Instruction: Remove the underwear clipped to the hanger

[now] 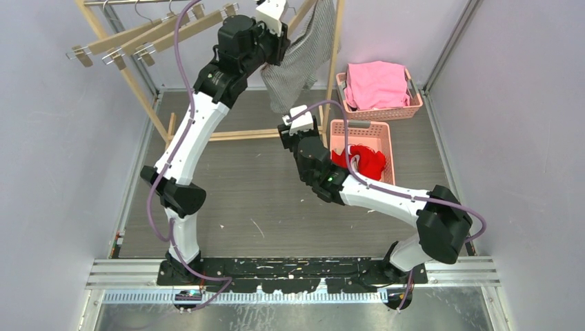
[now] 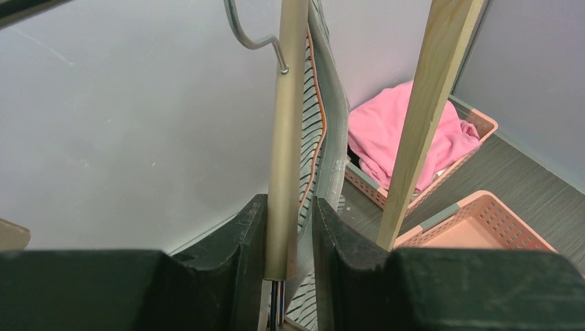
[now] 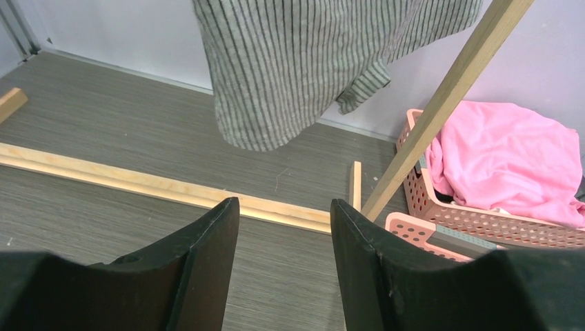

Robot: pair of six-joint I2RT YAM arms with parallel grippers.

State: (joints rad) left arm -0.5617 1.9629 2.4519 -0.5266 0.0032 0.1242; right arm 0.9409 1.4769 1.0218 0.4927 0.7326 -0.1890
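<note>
Nearest the lens, the left gripper is clamping the hanger just above what looks like its clip, the grey-and-white striped underwear pressing against one finger and hanging beside the rack post. Further down, the right gripper is hovering under the hem with jaws apart and empty, while the red underwear is lying in the near basket. Doing this step well is likely coming down to squeezing the clip squarely, then taking a deep bite of hem and pulling down, away from the post.

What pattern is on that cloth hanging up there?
The hanging cloth has fine grey-and-white stripes, clearest in the right wrist view.
</note>
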